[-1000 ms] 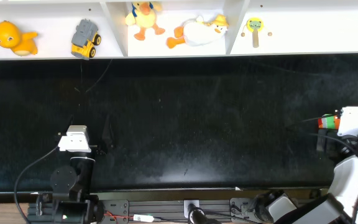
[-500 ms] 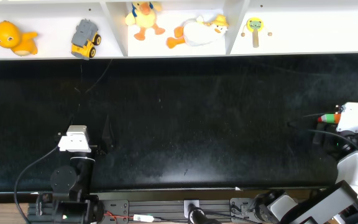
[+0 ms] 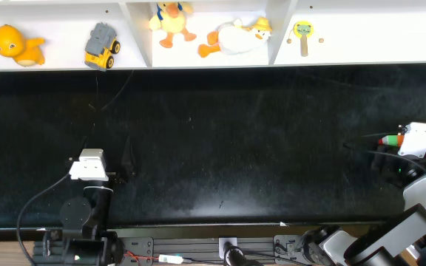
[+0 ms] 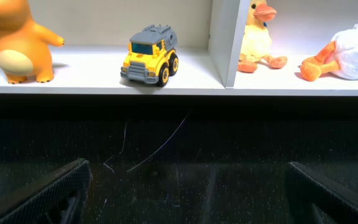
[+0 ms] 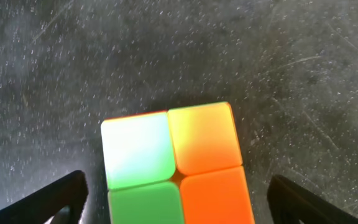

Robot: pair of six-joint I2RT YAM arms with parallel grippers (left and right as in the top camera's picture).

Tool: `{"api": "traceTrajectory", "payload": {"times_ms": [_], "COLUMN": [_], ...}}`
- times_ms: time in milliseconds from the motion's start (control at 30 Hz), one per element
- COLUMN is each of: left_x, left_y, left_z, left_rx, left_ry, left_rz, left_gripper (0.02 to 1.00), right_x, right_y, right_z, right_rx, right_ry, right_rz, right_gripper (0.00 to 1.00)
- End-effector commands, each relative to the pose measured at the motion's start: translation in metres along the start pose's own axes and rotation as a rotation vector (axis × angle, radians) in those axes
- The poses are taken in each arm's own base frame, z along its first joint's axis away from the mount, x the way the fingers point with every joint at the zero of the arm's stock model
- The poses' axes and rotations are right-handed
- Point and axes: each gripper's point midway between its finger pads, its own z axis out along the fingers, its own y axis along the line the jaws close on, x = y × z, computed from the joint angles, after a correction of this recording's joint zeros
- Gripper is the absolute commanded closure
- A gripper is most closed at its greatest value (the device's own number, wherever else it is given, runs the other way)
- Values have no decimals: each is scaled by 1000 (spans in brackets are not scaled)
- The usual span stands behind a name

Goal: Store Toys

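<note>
Your right claw (image 5: 176, 182) hangs at the far right edge of the black surface (image 3: 235, 148), roughly midway between its near and far sides. Its two fingers are spread wide. The cube (image 5: 174, 158) lies on the surface between them, with a clear gap on each side, so neither finger touches it. The tiles facing up are pale green, yellow-orange, darker green and orange. From above, just a sliver of the cube's red and green shows beside the white wrist housing.

Your left claw (image 4: 186, 167) is raised over the near left part of the surface, facing the shelf (image 3: 58, 59). Its fingers are also spread apart, with nothing between them.

The white shelf runs along the far side of the surface and is split by upright dividers.
- **Left compartment:** an orange figure (image 3: 17, 44) stands at the far left. A yellow truck (image 3: 102, 46) with a grey top is to its right, near the divider.
- **Middle compartment:** a yellow duck plush (image 3: 171, 21) sits upright. A white duck plush (image 3: 235, 37) lies on its side just to the right of it.
- **Right compartment:** a small green and yellow rattle (image 3: 302, 35) lies flat with its handle pointing toward you.

The cube is well apart from the shelf and from every toy stored in it.
</note>
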Motion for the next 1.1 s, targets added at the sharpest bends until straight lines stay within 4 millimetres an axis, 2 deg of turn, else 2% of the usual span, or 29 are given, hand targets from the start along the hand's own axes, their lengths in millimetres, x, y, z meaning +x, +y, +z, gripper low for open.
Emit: {"api": "traceTrajectory", "payload": {"times_ms": [33, 200, 300, 500, 600, 767, 967, 1100], "left_x": [-1, -1, -1, -1, -1, -1, -1, -1], "left_y": [0, 0, 0, 0, 0, 0, 0, 0], "left_z": [0, 0, 0, 0, 0, 0, 0, 0], "left_rx": [-1, -1, -1, 0, -1, -1, -1, 0], "left_ry": [-7, -7, -7, -7, -7, -7, -7, -7], "left_rz": [22, 22, 22, 22, 22, 22, 22, 22], "left_gripper": [20, 20, 20, 20, 20, 20, 20, 20], "right_x": [-3, -5, -5, -8, -15, -36, -77, -109], "right_y": [1, 0, -1, -2, -3, 1, 29, 41], "right_z": [0, 0, 0, -3, -10, -25, -40, -46], "right_rx": [-7, -3, -3, 6, 23, 46, 11, 3], "right_ry": [-19, -23, -23, -35, -58, -119, -193, -217], "right_rz": [7, 5, 5, 5, 29, 25, 11, 26], "right_gripper": [143, 327, 354, 531, 476, 500, 500, 509]}}
